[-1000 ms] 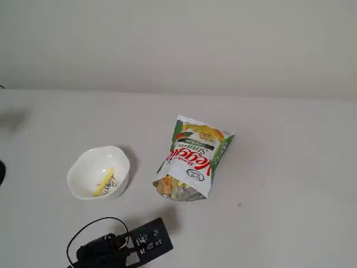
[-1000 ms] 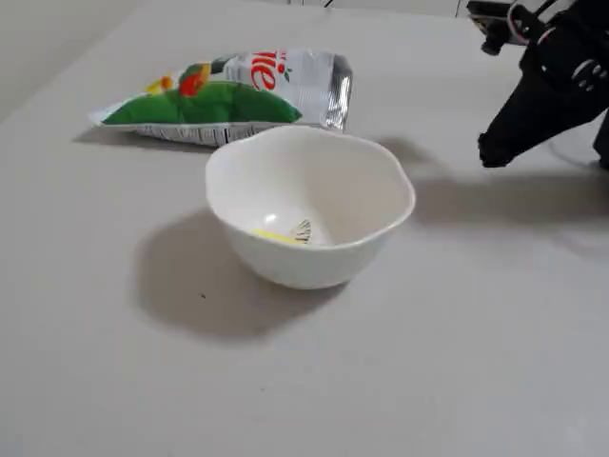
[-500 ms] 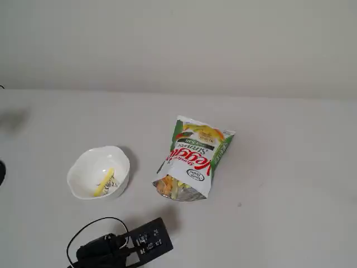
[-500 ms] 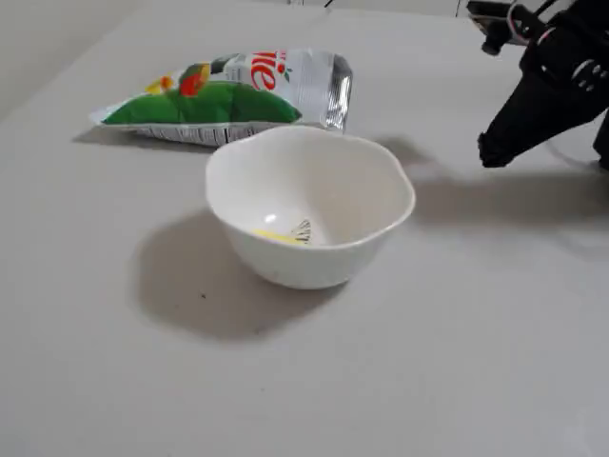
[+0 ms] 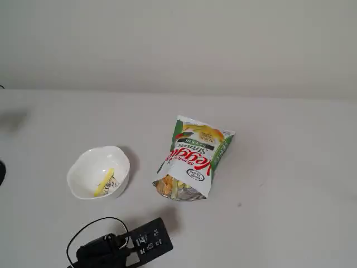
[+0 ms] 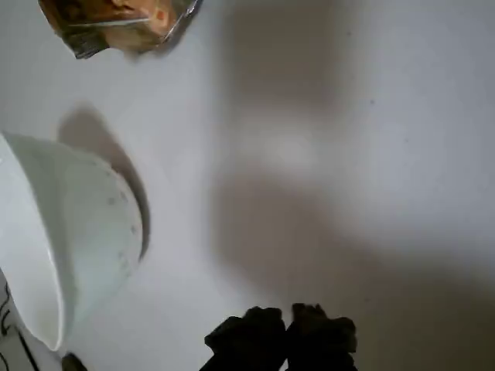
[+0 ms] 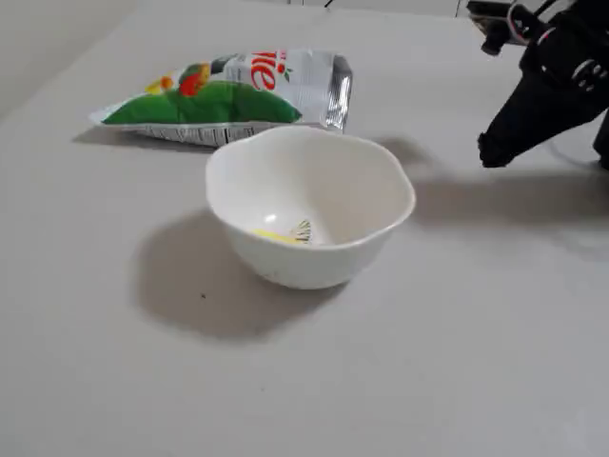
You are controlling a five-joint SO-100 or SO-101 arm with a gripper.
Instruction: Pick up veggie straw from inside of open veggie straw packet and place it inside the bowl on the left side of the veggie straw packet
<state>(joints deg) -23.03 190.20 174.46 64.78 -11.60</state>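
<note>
The jaws are seen pressed together with nothing between them: in the wrist view the two dark fingertips meet at the bottom edge, above bare table. No point is placed on the jaws themselves, but the gripper is shown in a fixed view as a black wedge tapering to a tip, held above the table to the right of the bowl and clear of it.

The veggie straw is found lying inside the bowl, slanted across its floor beside a small dark drawing; in the other fixed view it appears as a pale-yellow sliver at the bottom. The bowl is set upright on the table, its wavy rim unbroken.

The veggie straw packet is laid flat to the right of the bowl in that view, near it but apart, with its open foil mouth turned toward the lower edge of the picture. Orange and yellowish straws are visible in that mouth. In the wrist view the packet's mouth is cut off at the top left corner.

A black device with a looping cable is seen on the table below the bowl.
</note>
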